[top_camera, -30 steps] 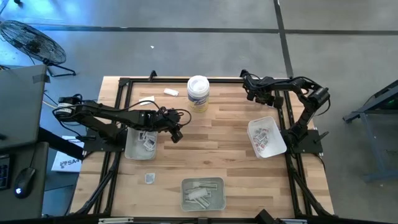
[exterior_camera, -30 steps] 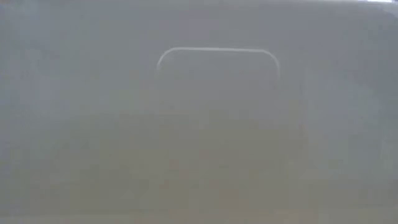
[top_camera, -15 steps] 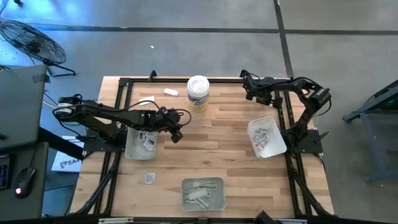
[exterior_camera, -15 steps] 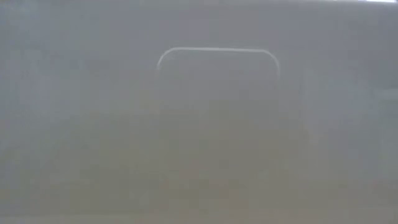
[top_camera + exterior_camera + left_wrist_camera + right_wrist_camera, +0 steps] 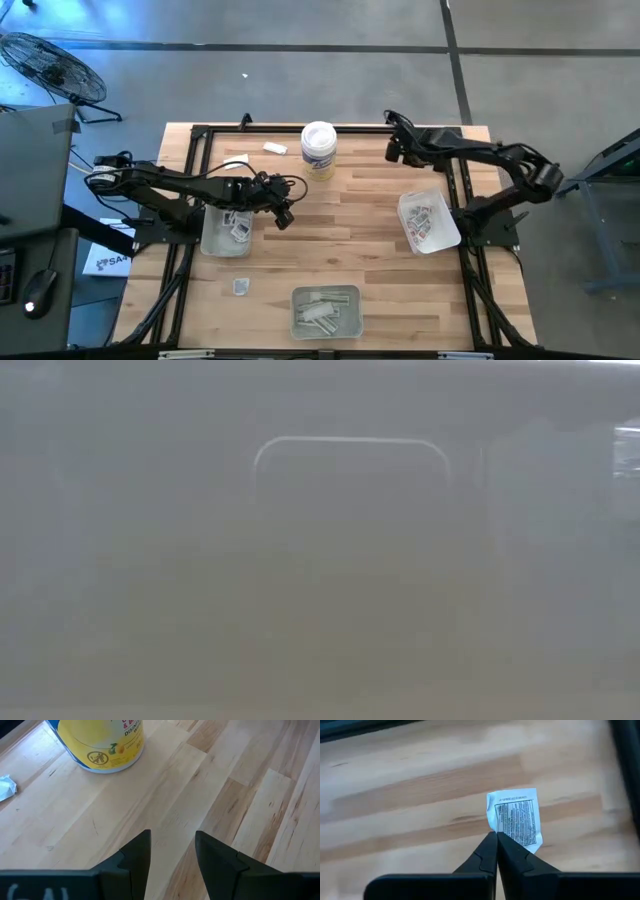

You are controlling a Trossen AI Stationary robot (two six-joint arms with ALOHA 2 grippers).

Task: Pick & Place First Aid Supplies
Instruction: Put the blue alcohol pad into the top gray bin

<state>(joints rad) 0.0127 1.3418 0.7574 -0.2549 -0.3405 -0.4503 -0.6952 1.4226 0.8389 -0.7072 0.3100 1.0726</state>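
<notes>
My right gripper (image 5: 392, 150) is over the table's far right part and is shut on one of the first aid supplies, a small white packet (image 5: 516, 817) with black print. My left gripper (image 5: 285, 215) hangs open over bare wood (image 5: 172, 845) left of the table's middle, beside the left grey tray (image 5: 212, 240), which holds several packets. Another tray (image 5: 428, 222) with packets lies at the right. A third tray (image 5: 325, 310), with pale strip wrappers, lies at the near edge. Loose packets lie at the near left (image 5: 240, 287) and far left (image 5: 275, 148). My right gripper pinches the packet by one edge (image 5: 504, 833) between its two fingertips. The fingers point steeply down, and the rest of the packet sticks out past them. The packet appears clear of the wood.
A white tub (image 5: 318, 150) with a yellow label (image 5: 100, 745) stands at the far middle, between the two grippers. A black frame runs along the table's edges (image 5: 200, 130). The low view shows only a grey blur. Bare wood lies in the table's middle (image 5: 340, 235).
My right arm has risen and its elbow has swung out toward the table's right edge. Its gripper has shifted slightly toward the tub.
</notes>
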